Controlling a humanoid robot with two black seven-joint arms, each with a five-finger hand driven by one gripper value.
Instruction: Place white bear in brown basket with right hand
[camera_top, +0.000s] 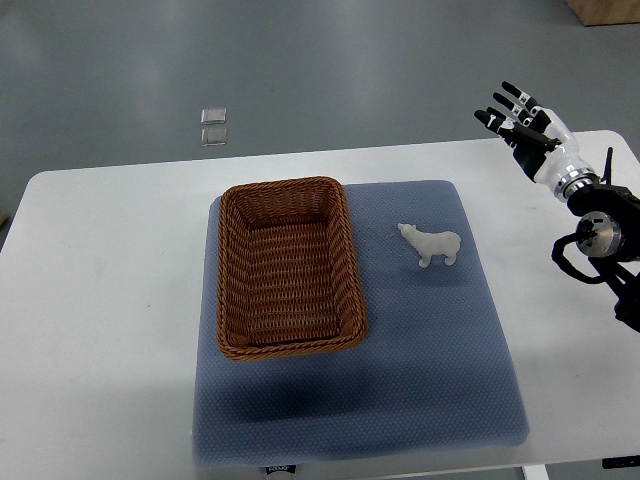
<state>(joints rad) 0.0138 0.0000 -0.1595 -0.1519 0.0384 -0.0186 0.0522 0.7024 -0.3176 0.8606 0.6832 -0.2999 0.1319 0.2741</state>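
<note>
White bear (432, 246) standing on blue mat (420, 380) beside brown basket (289, 268), right hand (525, 128) well apart, fingers spread, empty

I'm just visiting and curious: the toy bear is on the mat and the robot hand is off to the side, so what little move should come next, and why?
Probably the right robot hand should swing in over the white bear. Its fingers are spread and hold nothing, and the bear stands on the blue mat beside the empty brown basket.

Basket (290, 268) on mat (420, 380), left side; bear (432, 245) just right of basket, apparently standing.
</note>
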